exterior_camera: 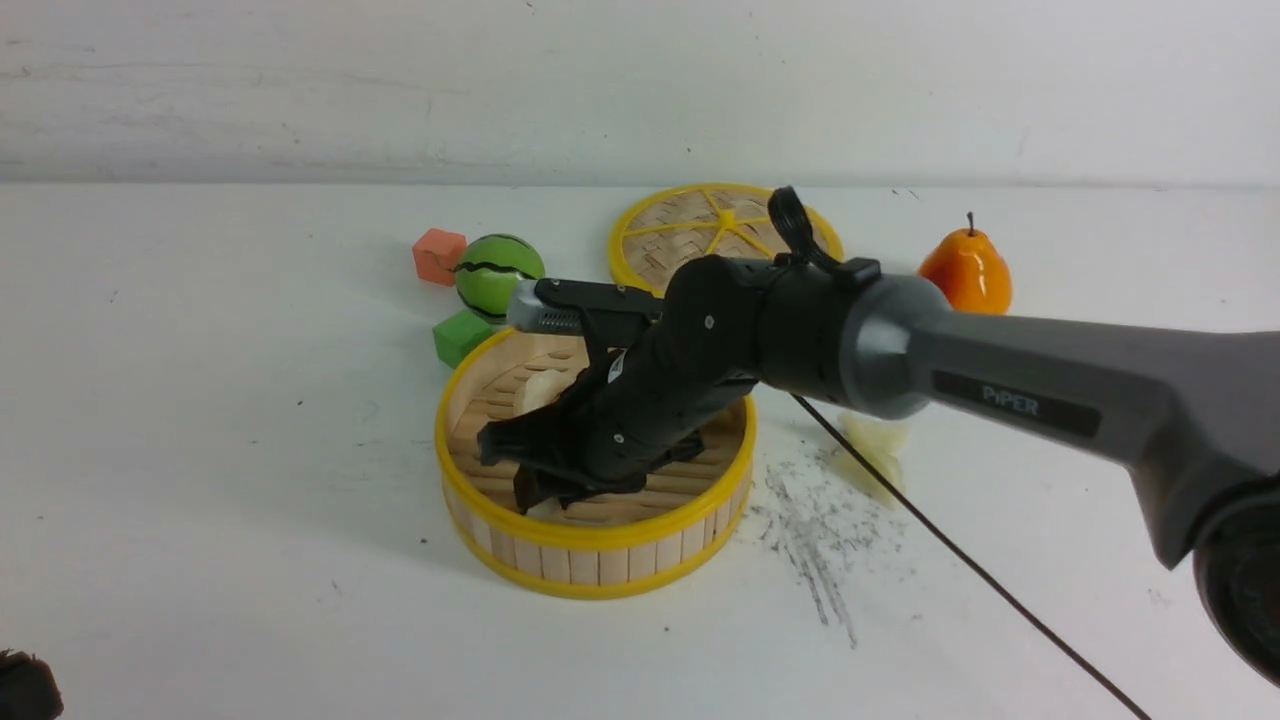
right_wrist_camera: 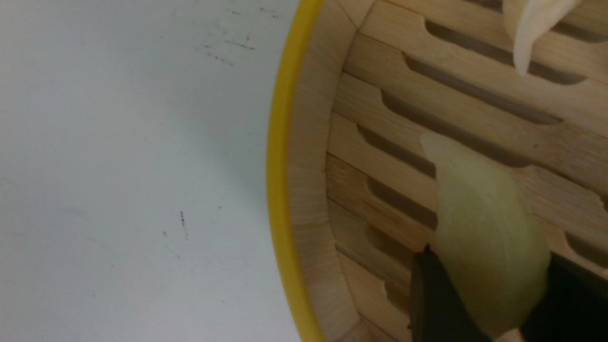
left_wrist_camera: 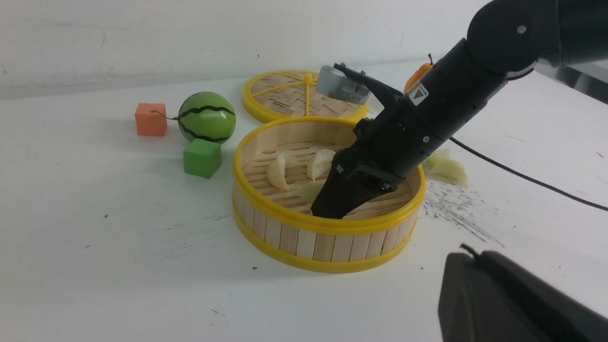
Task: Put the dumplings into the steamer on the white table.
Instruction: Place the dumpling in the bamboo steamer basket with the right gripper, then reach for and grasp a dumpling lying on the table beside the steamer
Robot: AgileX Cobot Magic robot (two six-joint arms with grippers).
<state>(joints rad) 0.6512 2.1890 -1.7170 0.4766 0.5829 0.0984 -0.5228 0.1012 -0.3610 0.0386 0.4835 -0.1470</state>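
The white table [exterior_camera: 220,450] lies open across the steamer's left. The steamer [left_wrist_camera: 325,228] stands on it, its yellow rim just beside the green block [left_wrist_camera: 202,158]. The right gripper [right_wrist_camera: 479,304] (inside that rim, near the wall) pinches a pale green dumpling [right_wrist_camera: 489,228]; two cream dumplings [left_wrist_camera: 277,172] sit on the slats. The left gripper [left_wrist_camera: 468,254] is pressed together.

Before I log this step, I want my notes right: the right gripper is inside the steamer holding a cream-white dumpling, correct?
Not quite: the right gripper is inside the steamer, but the dumpling between its fingers is pale yellowish-green, not cream-white. The right wrist view shows this, with a cream-white one lying apart from it.
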